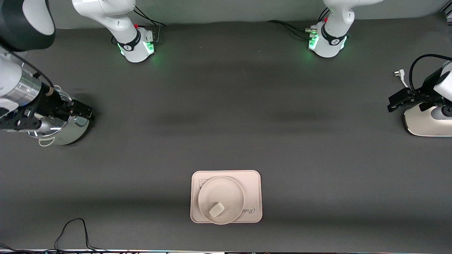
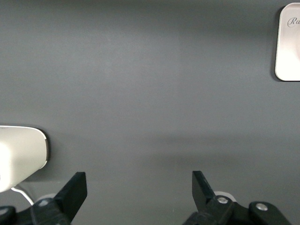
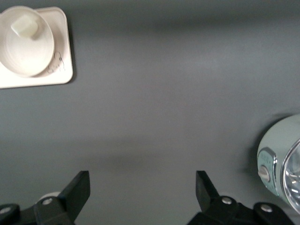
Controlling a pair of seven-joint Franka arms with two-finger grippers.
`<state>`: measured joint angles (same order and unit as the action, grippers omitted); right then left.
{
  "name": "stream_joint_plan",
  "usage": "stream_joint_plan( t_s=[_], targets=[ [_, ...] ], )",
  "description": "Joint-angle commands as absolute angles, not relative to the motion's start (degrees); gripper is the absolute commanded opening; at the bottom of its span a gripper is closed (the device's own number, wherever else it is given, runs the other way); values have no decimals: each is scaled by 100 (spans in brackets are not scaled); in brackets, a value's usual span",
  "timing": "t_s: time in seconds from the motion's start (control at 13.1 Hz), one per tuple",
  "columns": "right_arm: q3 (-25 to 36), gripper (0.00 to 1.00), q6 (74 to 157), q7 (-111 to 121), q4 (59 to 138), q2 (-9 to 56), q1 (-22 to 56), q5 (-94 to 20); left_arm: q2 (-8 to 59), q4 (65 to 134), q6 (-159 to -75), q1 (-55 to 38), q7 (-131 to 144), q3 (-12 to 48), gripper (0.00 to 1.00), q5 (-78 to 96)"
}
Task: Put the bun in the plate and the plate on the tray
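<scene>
The off-white bun lies in the round cream plate, near its rim closest to the front camera. The plate rests on the rectangular tray, at the middle of the table near the front camera. The right wrist view shows the bun, plate and tray. The left wrist view shows only a corner of the tray. My left gripper is open and empty at the left arm's end. My right gripper is open and empty at the right arm's end.
A pale electric pot stands under my right gripper; it shows as a pale appliance in the right wrist view. A white appliance sits beside my left gripper, with a white plug. A black cable lies at the front edge.
</scene>
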<state>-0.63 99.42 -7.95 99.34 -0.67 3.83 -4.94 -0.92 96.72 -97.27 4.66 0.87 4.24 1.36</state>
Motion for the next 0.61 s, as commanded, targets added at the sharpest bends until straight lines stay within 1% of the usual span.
stream_joint_plan(
  t_s=[0.0, 0.23, 0.38, 0.53],
  targets=[
    [-185, 100, 10178, -712, 10397, -369, 351, -343, -132, 9598, -9703, 422, 35, 422, 100, 88],
    [-176, 100, 10152, -677, 10380, -360, 360, -343, -132, 9598, -9686, 431, 35, 422, 100, 105],
    [-141, 100, 10073, -169, 10397, -413, 352, -334, -132, 9598, -9677, 431, 44, 422, 100, 123],
    [78, 100, 9932, -149, 10363, -492, 352, -343, -132, 9598, -9677, 431, 35, 422, 100, 123]
  ],
)
